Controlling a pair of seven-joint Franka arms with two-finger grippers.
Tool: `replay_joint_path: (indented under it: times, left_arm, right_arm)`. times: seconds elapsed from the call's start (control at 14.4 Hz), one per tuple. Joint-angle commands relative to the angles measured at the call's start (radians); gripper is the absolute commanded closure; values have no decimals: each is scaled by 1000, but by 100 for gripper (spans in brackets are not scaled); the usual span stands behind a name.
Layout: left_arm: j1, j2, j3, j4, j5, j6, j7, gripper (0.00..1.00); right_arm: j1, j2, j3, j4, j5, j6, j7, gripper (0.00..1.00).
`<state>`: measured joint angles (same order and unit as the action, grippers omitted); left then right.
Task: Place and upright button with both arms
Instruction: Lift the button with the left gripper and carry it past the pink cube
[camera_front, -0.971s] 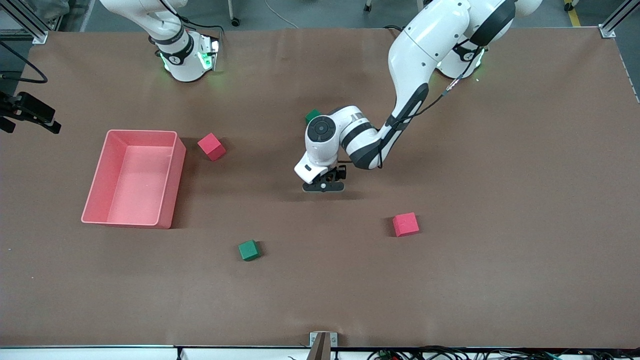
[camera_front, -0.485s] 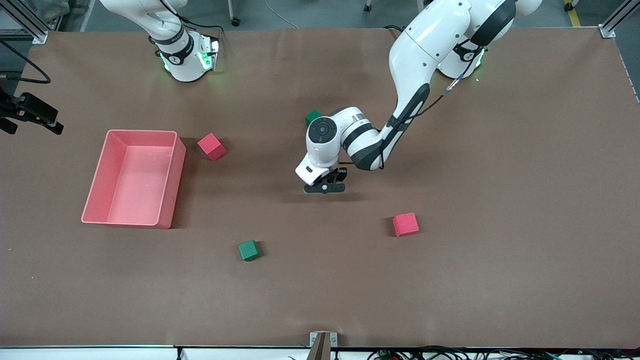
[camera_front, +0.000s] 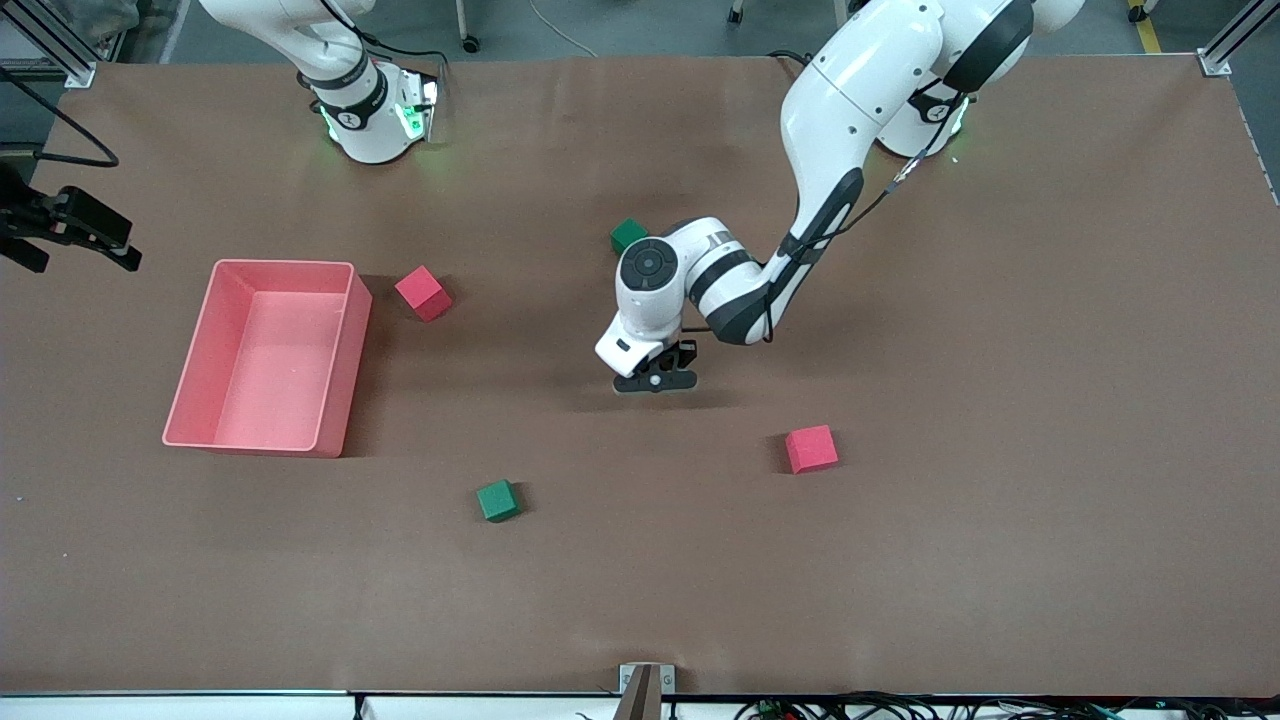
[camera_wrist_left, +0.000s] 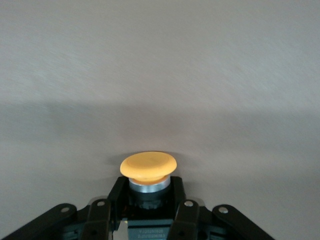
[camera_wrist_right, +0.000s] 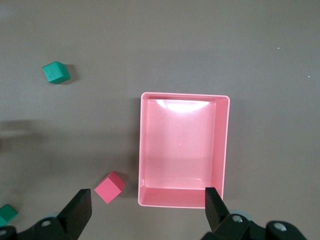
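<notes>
While the left gripper (camera_front: 655, 381) sits low over mid-table, its fingers (camera_wrist_left: 181, 216) closed on the button (camera_wrist_left: 148, 172): smooth round orange cap, silver collar, dark body. Right gripper (camera_wrist_right: 145, 207) waits wide open, holding nothing, high over the glossy pink bin (camera_wrist_right: 223, 145).

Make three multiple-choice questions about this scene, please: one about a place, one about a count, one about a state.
1. Where is the left gripper?
A. over bare table near the middle
B. over the pink bin
C. over a red cube

2. How many green cubes are on the table?
A. one
B. two
C. four

3. What is the state of the right gripper?
A. shut on a cube
B. shut on the button
C. open

Answers:
1 A, the left gripper holds the button over plain brown table.
2 B, one green cube lies nearer the front camera, the other green cube beside the left arm.
3 C, its fingers stand apart above the pink bin.
</notes>
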<state>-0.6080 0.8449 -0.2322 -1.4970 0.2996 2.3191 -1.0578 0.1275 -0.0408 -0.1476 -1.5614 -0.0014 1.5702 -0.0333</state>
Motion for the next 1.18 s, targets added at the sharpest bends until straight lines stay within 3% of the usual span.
replay_joint_path:
  times: [0.0,0.42,0.69,1.11]
  left_arm:
    - [10,-56,11,1,21,-114,-76,100]
    - [132,-222,7,-15,13,-343,-149,100]
    - [229,-297,4,-61,13,-426,-192,100]
    - [434,-444,8,-215,70,-497,-199,100]
  right_arm:
    - [11,-21,2,-22,-11,8,-8,0]
    - [11,-19,2,-11,-3,14,-8,0]
    - [56,-19,2,-11,-3,17,-7,0]
    - [86,-13,2,-12,-3,16,0,0]
